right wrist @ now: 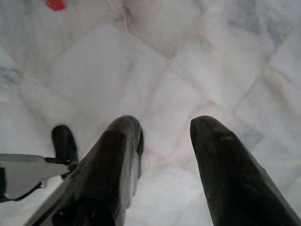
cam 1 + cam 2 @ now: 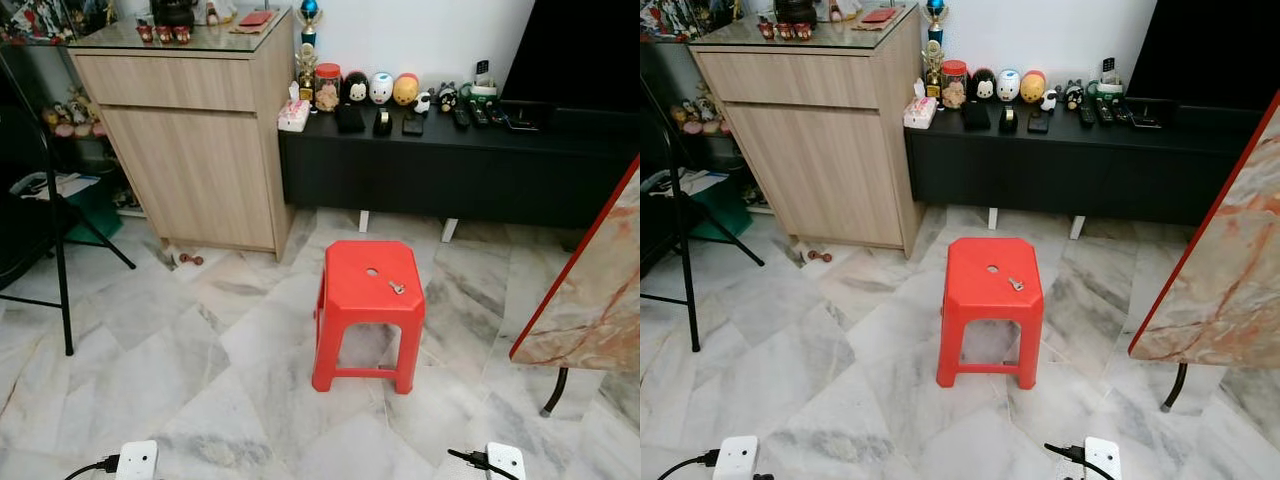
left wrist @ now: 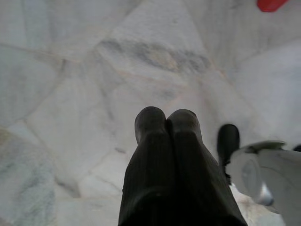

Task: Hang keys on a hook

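Note:
A small silver key (image 2: 397, 287) lies on the seat of a red plastic stool (image 2: 370, 310) standing on the marble floor ahead of me. In the left wrist view my left gripper (image 3: 167, 123) hangs over the marble floor with its two black fingers pressed together and nothing between them. In the right wrist view my right gripper (image 1: 164, 129) also points down at the floor, its fingers apart and empty. A corner of the red stool (image 3: 270, 4) shows far off in the left wrist view.
A wooden cabinet (image 2: 195, 140) stands at the back left and a low black console (image 2: 450, 165) with figurines along the wall. A black stand's legs (image 2: 62, 270) are at left, a marble-patterned tabletop (image 2: 595, 290) at right. My two white gripper bodies (image 2: 135, 462) are at the bottom.

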Robot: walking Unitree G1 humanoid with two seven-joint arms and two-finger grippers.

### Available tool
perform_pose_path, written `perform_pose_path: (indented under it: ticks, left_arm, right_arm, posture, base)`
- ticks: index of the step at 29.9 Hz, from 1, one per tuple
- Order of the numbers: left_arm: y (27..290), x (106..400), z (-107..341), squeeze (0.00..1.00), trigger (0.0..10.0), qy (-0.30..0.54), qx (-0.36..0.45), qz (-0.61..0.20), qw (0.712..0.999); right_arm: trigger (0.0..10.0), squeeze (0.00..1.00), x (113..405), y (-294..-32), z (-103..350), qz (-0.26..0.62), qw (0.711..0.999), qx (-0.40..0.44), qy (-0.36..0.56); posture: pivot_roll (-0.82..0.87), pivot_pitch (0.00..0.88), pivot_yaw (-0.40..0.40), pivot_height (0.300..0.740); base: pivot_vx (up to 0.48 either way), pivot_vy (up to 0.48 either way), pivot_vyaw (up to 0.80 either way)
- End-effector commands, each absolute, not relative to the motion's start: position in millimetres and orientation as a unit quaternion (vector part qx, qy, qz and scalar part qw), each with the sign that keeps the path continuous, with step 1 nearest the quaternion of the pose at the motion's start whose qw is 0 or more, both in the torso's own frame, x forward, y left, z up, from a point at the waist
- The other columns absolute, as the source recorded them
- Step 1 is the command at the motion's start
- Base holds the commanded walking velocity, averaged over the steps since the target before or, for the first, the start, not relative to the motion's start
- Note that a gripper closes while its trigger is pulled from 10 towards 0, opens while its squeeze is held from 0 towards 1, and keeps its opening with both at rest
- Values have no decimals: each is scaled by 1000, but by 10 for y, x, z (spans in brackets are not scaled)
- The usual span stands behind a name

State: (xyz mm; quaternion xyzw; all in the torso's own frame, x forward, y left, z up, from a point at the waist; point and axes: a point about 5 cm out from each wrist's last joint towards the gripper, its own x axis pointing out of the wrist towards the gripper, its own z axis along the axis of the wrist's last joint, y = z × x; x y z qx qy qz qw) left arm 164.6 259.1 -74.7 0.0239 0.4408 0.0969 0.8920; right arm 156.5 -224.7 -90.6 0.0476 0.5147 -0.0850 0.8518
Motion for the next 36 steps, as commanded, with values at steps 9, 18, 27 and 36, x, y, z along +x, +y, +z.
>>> perform_pose_path:
  ticks: [9, 18, 27, 36]
  left_arm:
    - [2561, 1603, -773, 0, 10000, 444, 24, 93, 891]
    - [2603, 1606, -758, 0, 10000, 444, 31, 90, 891]
    - [2664, 1575, -751, 0, 10000, 446, 34, 97, 889]
    - [2673, 1522, -772, 0, 10000, 454, 30, 102, 885]
  right_arm:
    - [10000, 0, 1596, -2230, -895, -68, 857, 33, 510]
    - [10000, 0, 1497, -2235, -933, -73, 851, 44, 518]
    - [10000, 0, 1453, -2093, -977, -60, 849, 45, 523]
    - [10000, 0, 1457, -2043, -983, -52, 850, 45, 521]
  posture:
    - [115, 0, 11, 740]
    - [107, 0, 29, 740]
    - [103, 0, 31, 740]
    - [123, 0, 18, 740]
  base:
    - [0, 0, 355]
    - [173, 0, 0]
    - [285, 0, 0]
    - [287, 0, 339]
